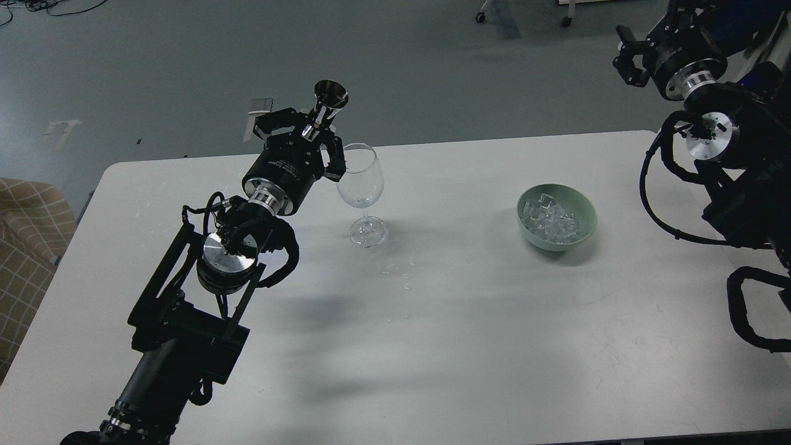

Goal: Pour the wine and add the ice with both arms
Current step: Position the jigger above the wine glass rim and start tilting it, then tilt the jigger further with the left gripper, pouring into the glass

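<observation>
My left gripper (314,128) is shut on the stem of a shiny metal cone-shaped jigger (330,97). It holds the jigger upright, leaning a little right, just left of and above the rim of a clear wine glass (360,180). The glass stands on the white table (469,309). No wine shows in the jigger or the glass. A pale green bowl (587,213) holds a heap of clear ice cubes (551,221) at the middle right. My right gripper (625,55) hangs high beyond the table's far right corner, fingers apart and empty.
A few small clear bits (395,270) lie on the table in front of the glass. My right arm's cables (655,204) loop over the table's right edge. A checked seat (25,228) stands off the left edge.
</observation>
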You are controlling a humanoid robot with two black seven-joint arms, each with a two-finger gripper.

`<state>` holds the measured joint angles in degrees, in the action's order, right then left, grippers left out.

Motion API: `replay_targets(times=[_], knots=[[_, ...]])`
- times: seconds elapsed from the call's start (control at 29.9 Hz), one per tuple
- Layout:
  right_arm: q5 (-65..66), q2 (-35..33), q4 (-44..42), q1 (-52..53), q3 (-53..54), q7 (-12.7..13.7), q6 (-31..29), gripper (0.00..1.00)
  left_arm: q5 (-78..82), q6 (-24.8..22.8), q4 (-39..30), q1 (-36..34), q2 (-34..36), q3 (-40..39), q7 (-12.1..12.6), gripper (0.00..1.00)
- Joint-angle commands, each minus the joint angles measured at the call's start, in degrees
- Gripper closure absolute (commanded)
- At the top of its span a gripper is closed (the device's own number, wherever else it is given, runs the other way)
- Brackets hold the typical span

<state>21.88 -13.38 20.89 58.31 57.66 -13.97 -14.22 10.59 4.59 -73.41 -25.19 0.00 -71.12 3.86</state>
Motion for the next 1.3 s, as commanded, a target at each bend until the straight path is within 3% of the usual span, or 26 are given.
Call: replay_targets(times=[0.0,1.27], knots=[[0.00,0.02,0.03,-0.04,0.00,0.00,-0.02,0.00,1.80,-0.02,0.02,-0.12,0.00,0.28,0.36,0.93],[0.00,0.02,1.34,-0.04,0.26,-0.09,0.07,0.00,11.99,-5.02,2.65,-1.70,4.04,2.12,-0.17,0.92]])
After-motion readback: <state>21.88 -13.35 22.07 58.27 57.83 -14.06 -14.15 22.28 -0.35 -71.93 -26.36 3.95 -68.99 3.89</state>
